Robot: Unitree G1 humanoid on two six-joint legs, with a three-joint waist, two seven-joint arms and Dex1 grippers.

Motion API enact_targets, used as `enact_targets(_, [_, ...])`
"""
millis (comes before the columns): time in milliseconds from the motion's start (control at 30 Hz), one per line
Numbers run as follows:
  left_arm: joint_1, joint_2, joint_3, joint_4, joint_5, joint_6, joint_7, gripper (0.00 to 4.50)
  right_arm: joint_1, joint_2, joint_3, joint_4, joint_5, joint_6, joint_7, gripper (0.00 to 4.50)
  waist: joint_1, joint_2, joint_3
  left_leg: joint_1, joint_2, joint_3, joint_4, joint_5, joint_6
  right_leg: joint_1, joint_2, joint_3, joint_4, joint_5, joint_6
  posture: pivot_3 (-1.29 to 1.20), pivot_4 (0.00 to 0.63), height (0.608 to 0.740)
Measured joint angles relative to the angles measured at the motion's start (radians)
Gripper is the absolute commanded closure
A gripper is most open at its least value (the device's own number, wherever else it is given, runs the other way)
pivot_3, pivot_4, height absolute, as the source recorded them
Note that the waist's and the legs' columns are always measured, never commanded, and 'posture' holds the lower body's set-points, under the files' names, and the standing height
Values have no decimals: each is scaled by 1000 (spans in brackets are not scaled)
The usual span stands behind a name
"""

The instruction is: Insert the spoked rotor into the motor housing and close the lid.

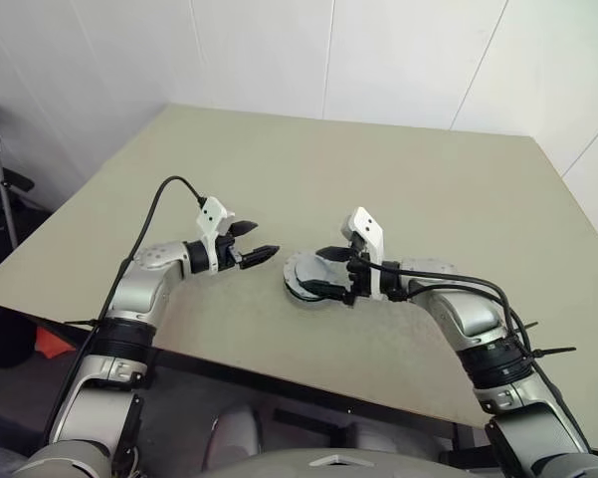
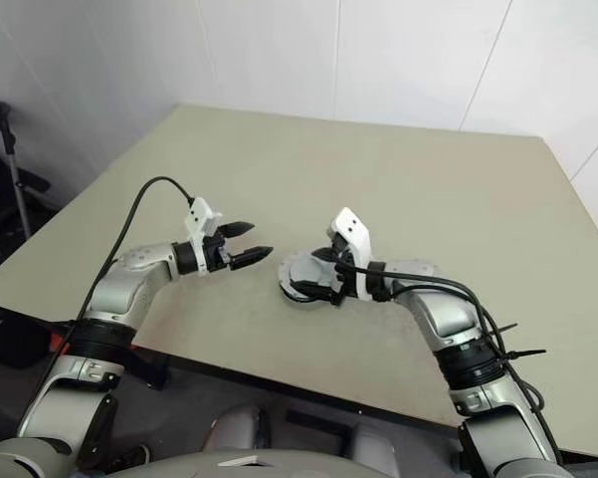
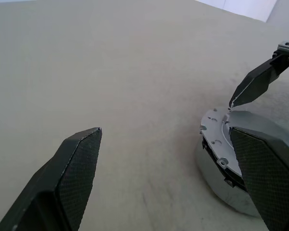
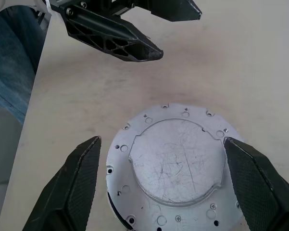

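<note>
Standing with its two black fingers spread and nothing between them, the left gripper (image 1: 247, 242) hangs just above the beige table (image 1: 398, 179), a little to the left of the assembly and not touching it. At centre, the motor housing (image 1: 304, 280) sits flat on the table with the lid (image 4: 175, 161) down on top of it; the right wrist view shows the lid's outer face as a scratched silver plate with a raised round centre and small holes round its flange. The spoked rotor cannot be made out, presumably because it lies under the lid. On the right, the right gripper (image 1: 324, 271) has its fingers parted, one on either side of the housing, the far one's tip at its rim. A person's blue sleeve or trouser leg (image 4: 12, 57) appears past the table edge.

Judged by its look, the assembly is rigid metal, fairly heavy for its width, with a smooth, slippery top face. The side wall offers the surest purchase: fingers set across the full width, below the lid's flange, should hold without prying the lid up.
</note>
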State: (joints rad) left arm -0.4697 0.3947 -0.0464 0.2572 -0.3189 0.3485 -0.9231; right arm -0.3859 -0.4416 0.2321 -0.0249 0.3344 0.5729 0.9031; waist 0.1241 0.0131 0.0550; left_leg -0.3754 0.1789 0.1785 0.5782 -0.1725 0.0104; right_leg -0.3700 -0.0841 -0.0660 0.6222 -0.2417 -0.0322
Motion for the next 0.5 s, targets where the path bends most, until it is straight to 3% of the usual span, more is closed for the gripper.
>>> enact_targets(467, [17,17,0,-36,0,11,10,0,-25,59,17,89,-65,-64,-16,43,-1,0,0,0,0,0,0,0,0,0,0,0,0,0,0,0,0,740])
enact_targets(500, [18,17,0,-37,0,11,10,0,-25,62,17,90,-69,-66,-17,216,-2,0,0,0,0,0,0,0,0,0,0,0,0,0,0,0,0,740])
